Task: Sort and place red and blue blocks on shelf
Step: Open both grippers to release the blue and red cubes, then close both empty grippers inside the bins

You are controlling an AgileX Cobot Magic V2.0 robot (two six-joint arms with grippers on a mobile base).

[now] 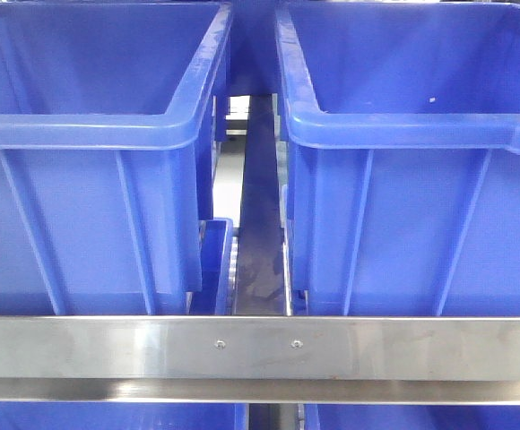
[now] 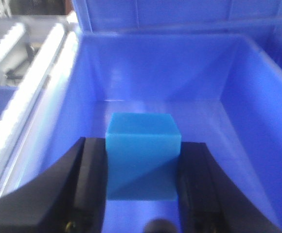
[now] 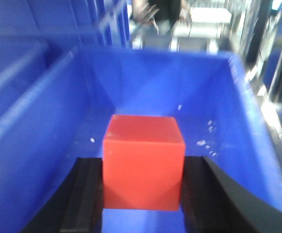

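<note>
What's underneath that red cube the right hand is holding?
Under the red cube, held by the right hand, lies the blue bin's floor with a few pale specks. The patch directly beneath is covered; whether the cube touches it is unclear.

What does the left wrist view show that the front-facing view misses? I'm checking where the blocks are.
Only the left wrist view shows the blue block between the left gripper fingers, over the inside of a blue bin. Only the front-facing view shows the steel front rail with its two screws, and no blocks or grippers. Both show large blue bins.
</note>
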